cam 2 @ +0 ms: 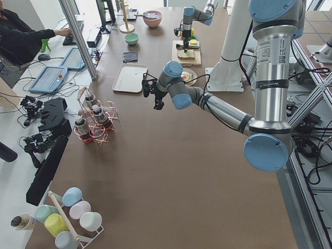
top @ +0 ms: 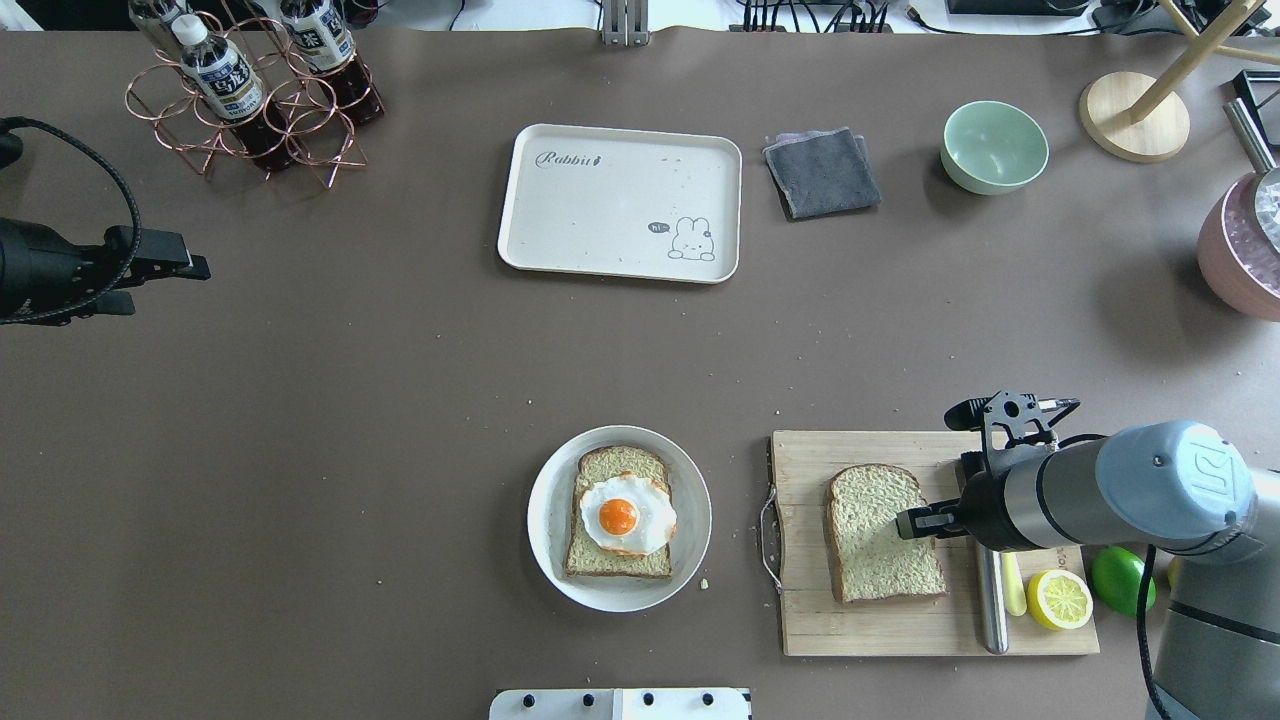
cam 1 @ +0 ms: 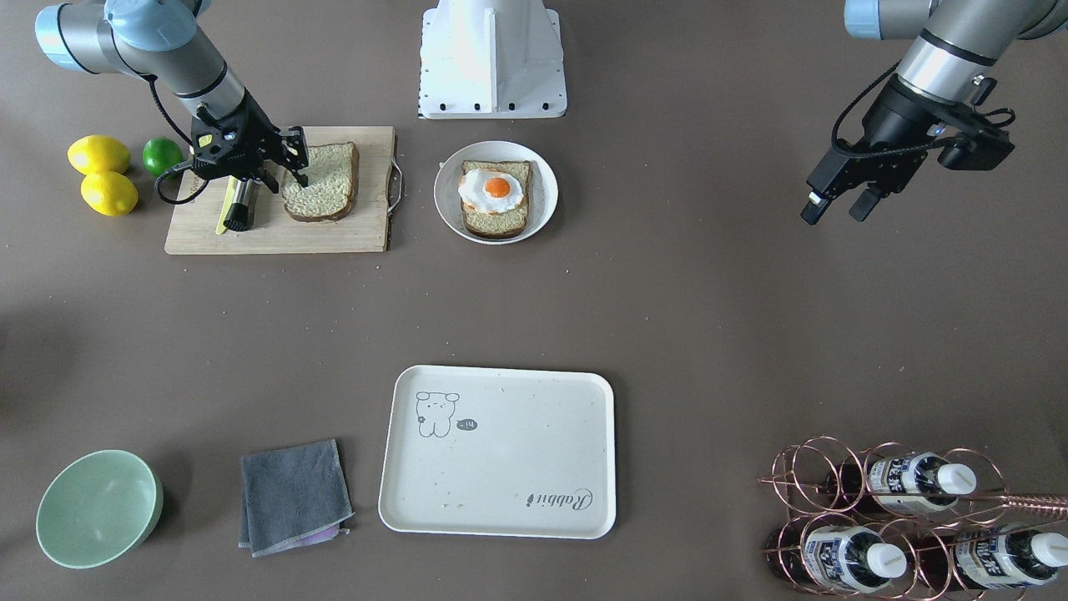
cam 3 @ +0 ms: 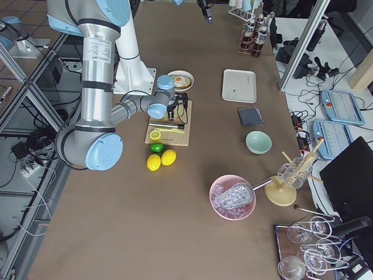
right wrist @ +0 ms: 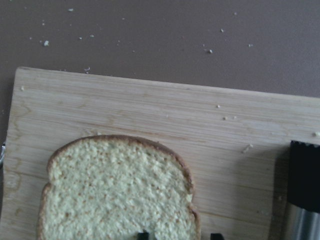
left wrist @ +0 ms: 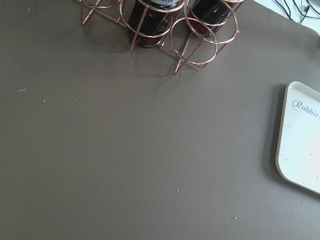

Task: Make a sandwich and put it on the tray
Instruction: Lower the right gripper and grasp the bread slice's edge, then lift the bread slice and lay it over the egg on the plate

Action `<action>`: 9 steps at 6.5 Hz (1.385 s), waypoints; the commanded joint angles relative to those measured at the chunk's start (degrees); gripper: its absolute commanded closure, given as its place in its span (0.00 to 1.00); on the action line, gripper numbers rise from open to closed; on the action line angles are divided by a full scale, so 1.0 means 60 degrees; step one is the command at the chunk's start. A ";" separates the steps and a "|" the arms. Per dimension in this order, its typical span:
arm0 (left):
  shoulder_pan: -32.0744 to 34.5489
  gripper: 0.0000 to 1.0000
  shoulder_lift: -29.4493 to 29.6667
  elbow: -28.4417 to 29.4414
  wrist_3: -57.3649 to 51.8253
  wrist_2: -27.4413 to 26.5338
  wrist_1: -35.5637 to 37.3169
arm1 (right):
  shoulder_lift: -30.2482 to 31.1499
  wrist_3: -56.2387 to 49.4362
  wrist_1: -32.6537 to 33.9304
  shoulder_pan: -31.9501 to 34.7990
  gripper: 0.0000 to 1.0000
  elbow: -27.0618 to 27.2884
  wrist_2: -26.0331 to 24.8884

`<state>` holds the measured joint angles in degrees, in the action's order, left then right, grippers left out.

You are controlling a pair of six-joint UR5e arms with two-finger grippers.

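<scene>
One bread slice [cam 1: 496,224], topped by the fried egg [cam 1: 492,189] with its orange yolk, is seen lying on the round white plate [cam 1: 545,200] near the robot's base. The second bread slice [cam 1: 321,185] lies flat on the wooden cutting board [cam 1: 334,235] just beside the plate, so the two slices are not yet stacked. The tray [cam 1: 517,467] is set well apart from both, across the desk [cam 1: 667,317] on the operators' side, and only small specks are seen on it. The right end effector [cam 1: 285,177] is lowered over the board at the second slice's outer edge. Its jaws are parted by a small gap, with one fingertip above the bread and the other just past the crust, and nothing is gripped. A steel-handled muddler [top: 990,600] and a lemon half [top: 1060,598] are also found on the board. Two lemons [cam 1: 98,154] and a lime [cam 1: 162,155] are placed just off its far end. The left end effector [cam 1: 834,213] is held above bare desk well away from the food, with its jaws apart and nothing between them. A grey cloth [cam 1: 294,494] is laid just beside the tray, with a green bowl [cam 1: 98,507] beyond it. A copper wire rack of bottles [cam 1: 901,517] stands at the desk corner on the tray's other side.
</scene>
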<state>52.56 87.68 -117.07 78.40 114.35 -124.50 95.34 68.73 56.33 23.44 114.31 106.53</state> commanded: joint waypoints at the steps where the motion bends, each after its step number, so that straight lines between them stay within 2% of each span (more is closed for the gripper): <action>1: 0.0015 0.03 -0.0038 0.0001 0.0000 0.0000 0.0008 | -0.0099 0.0014 0.0001 -0.0010 1.00 -0.0009 -0.0119; 2: 0.0000 0.03 -0.0052 0.0001 0.0015 0.0000 0.0008 | -0.0099 0.0029 -0.0013 0.0077 1.00 0.0049 -0.0090; 4: 0.0000 0.03 -0.0024 0.0059 0.0000 0.0000 0.0008 | -0.0085 0.0000 -0.0188 0.0820 1.00 0.0312 0.0813; 5: 0.0044 0.03 -0.0038 0.0059 0.0000 0.0000 0.0008 | 0.0162 0.0014 -0.1117 0.1216 1.00 0.0314 0.1587; 6: 0.0030 0.03 -0.0009 0.0088 0.0000 0.0000 0.0008 | 0.0005 0.0101 -0.1692 0.1292 1.00 0.0299 0.2015; 7: 0.0029 0.03 -0.0009 0.0161 0.0000 -0.0014 0.0008 | -0.1012 0.0711 -0.1669 0.1279 1.00 0.0139 0.2034; 8: 0.0015 0.03 -0.0052 0.0162 0.0000 -0.0232 0.0008 | -0.2269 0.1283 -0.1669 0.1250 1.00 -0.0457 0.2005; 9: 0.0000 0.03 -0.0038 0.0220 0.0015 -0.0365 0.0008 | -0.3094 0.2144 -0.1640 0.0843 1.00 -0.0695 0.1875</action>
<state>52.65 87.47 -116.05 78.42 113.09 -124.45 82.98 76.60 46.48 30.27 112.24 118.28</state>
